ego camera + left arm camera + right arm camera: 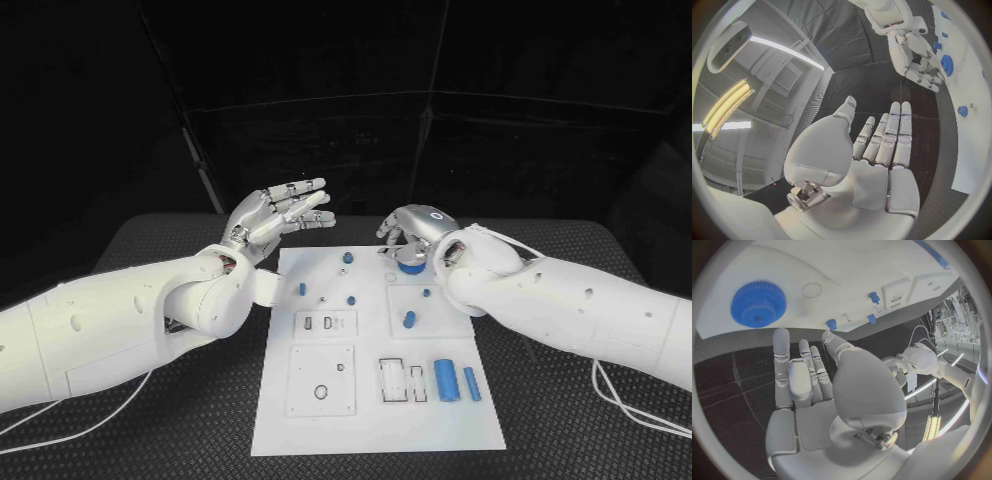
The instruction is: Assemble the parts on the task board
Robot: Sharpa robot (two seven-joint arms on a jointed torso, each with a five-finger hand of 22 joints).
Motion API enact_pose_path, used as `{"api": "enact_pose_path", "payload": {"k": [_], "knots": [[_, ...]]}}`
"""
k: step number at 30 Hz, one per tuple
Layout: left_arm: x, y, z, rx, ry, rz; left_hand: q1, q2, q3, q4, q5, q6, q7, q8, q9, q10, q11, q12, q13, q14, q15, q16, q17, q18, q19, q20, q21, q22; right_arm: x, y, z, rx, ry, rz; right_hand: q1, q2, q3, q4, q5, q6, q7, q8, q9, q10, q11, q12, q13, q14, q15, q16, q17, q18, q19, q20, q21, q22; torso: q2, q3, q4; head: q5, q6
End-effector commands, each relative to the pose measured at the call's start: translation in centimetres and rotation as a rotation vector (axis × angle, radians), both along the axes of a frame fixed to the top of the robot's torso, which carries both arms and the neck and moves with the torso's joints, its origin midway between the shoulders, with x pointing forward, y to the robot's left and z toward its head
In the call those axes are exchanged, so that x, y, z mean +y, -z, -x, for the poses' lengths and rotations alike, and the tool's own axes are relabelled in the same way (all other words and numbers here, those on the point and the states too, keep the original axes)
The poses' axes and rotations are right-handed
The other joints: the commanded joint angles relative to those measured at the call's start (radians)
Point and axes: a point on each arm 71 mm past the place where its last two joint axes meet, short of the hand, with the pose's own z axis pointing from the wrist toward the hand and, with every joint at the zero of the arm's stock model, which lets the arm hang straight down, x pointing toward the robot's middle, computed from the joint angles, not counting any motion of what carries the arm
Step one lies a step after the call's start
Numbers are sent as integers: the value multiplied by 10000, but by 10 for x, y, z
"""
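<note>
Both hands empty: the left hand (283, 212) spread open beside the task board (378, 425), the right hand (417, 234) open-fingered above a blue gear (757, 303).

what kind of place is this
Probably a robotics lab test cell: a black table inside dark curtains, a white task board with blue parts, and ceiling strip lights.

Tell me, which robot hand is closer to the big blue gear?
Right. The right hand hovers right beside the blue gear, holding nothing; the left hand is raised off the task board's far left corner.
</note>
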Motion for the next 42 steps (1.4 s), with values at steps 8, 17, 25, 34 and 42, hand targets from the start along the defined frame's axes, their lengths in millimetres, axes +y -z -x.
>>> {"api": "enact_pose_path", "payload": {"k": [8,17,25,34,42], "knots": [[1,-1,-1,-18,24,119,-11,81,11,-77,39,95,1037,-14,16,91,-10,-32,18,-9,9,-63,-11,118,-41,-7,-71,-18,-49,7,-2,2480,1462,-560,386,-385,-2412,1285,363,-1557,-24,-213,-93,1029,-196,6304,5601,527,-169,1286,2366,-266,1008,-218,1014,1592,-49,3,-48,-51,112],[3,0,-1,3,7,122,-11,81,11,-77,39,95,1037,-14,16,91,-10,-32,18,-9,9,-63,-11,118,-41,-7,-71,-18,-52,14,-6,3088,1637,-188,1064,-276,-3005,2348,338,-1826,128,154,-94,1360,10,10120,9778,659,-10,1751,3344,-398,1324,-14,1579,2409,-36,5,-59,-10,85],[2,0,-2,4,3,119,-11,81,11,-77,39,95,1037,-14,16,91,-10,-32,18,-9,9,-63,-11,118,-41,-7,-71,-18,-47,16,-8,3005,1641,190,1208,-74,-2942,2278,379,-1740,121,331,-75,1494,16,10610,10351,684,7,1832,3531,-413,1359,12,1692,2550,-31,5,-72,-46,33],[3,1,-3,0,-28,107,-11,87,12,-83,39,107,1037,-14,18,106,-12,-30,20,3,6,-66,-12,120,-39,-8,-71,-22,-45,15,-8,2917,1608,218,1407,146,-2881,2073,626,-1455,48,585,-43,1628,-42,10937,10760,707,-33,1894,3683,-428,1397,-17,1788,2673,-28,10,-73,-65,-15],[4,1,-3,10,-42,97,-11,87,12,-83,39,107,1037,-14,18,106,-12,-30,20,3,6,-66,-12,120,-39,-8,-71,-22,-43,15,-8,2802,1567,264,1529,318,-2832,1891,716,-1226,-7,751,-30,1725,-93,11100,10975,723,-74,1930,3780,-443,1433,-52,1856,2767,-36,9,-61,-85,-25]]}}
